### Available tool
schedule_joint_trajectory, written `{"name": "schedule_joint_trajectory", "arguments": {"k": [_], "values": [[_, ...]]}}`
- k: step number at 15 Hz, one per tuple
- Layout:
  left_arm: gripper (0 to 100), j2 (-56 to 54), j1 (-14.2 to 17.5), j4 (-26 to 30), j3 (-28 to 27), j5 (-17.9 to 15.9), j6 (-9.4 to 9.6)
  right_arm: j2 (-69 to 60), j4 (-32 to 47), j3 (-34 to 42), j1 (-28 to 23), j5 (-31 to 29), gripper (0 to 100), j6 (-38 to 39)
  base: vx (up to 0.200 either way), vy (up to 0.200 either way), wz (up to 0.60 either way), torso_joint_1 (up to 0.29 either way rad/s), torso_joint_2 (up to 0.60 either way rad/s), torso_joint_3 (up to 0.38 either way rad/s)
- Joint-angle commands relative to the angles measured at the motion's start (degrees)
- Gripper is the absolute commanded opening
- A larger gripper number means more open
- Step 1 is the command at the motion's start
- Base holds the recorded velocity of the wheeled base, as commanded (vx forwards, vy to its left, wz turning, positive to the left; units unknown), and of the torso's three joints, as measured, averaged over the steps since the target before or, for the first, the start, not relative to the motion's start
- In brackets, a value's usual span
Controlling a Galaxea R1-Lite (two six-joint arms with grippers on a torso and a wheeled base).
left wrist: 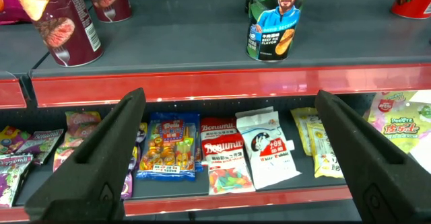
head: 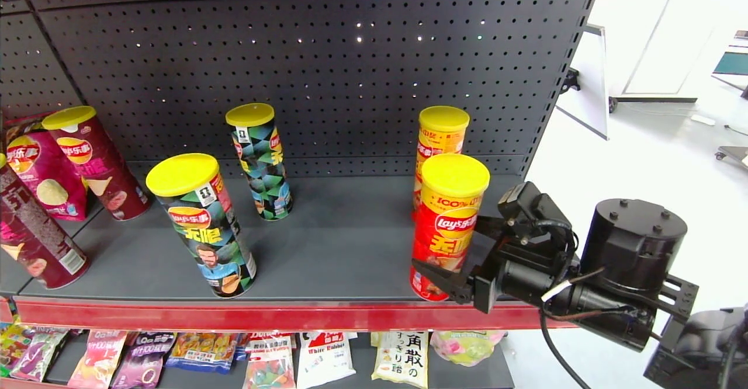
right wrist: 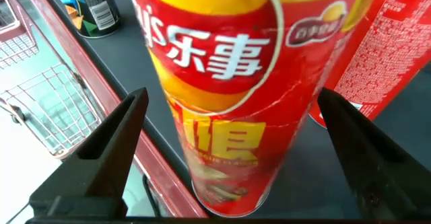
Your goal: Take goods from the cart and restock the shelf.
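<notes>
A red chip can (head: 450,225) with a yellow lid stands upright near the front right of the grey shelf (head: 339,249). My right gripper (head: 467,254) is open around its lower half, one finger on each side. In the right wrist view the can (right wrist: 236,83) stands between the spread fingers (right wrist: 114,150) with a gap on both sides. A second red can (head: 441,135) stands right behind it. My left gripper (left wrist: 229,96) is open and holds nothing, in front of the shelf's red front edge (left wrist: 202,83).
Two dark patterned cans (head: 201,222) (head: 260,161) stand mid-shelf. Maroon cans (head: 96,161) and a chip bag (head: 41,167) crowd the left end. Snack bags (head: 327,357) fill the lower shelf. The wire cart (right wrist: 47,103) sits below the shelf edge.
</notes>
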Motion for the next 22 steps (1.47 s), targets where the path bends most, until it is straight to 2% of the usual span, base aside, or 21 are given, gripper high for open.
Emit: {"name": "schedule_joint_trajectory", "arguments": {"k": [1,9,13,18,19,22], "values": [[100,0.0,0.0,0.0,0.0,0.0,0.02,-2.9,0.3,1.5,-0.1,0.0,100,0.2,0.000,0.000,0.00,0.000,0.00,0.000],[100,0.0,0.0,0.0,0.0,0.0,0.02,-5.5,0.7,3.7,-0.5,0.1,100,0.9,0.000,0.000,0.00,0.000,0.00,0.000],[100,0.0,0.0,0.0,0.0,0.0,0.02,-10.6,9.4,3.9,-1.3,1.7,100,1.7,0.000,0.000,0.00,0.000,0.00,0.000],[100,0.0,0.0,0.0,0.0,0.0,0.02,-15.4,15.5,3.9,-1.7,1.7,100,1.5,0.000,0.000,0.00,0.000,0.00,0.000],[100,0.0,0.0,0.0,0.0,0.0,-0.07,-18.3,20.5,3.9,-3.0,1.7,100,1.4,0.000,0.000,0.00,0.000,0.00,0.000],[100,0.0,0.0,0.0,0.0,0.0,0.02,-22.5,26.2,3.9,-4.3,3.5,100,2.2,0.000,0.000,0.00,0.000,0.00,0.000]]}}
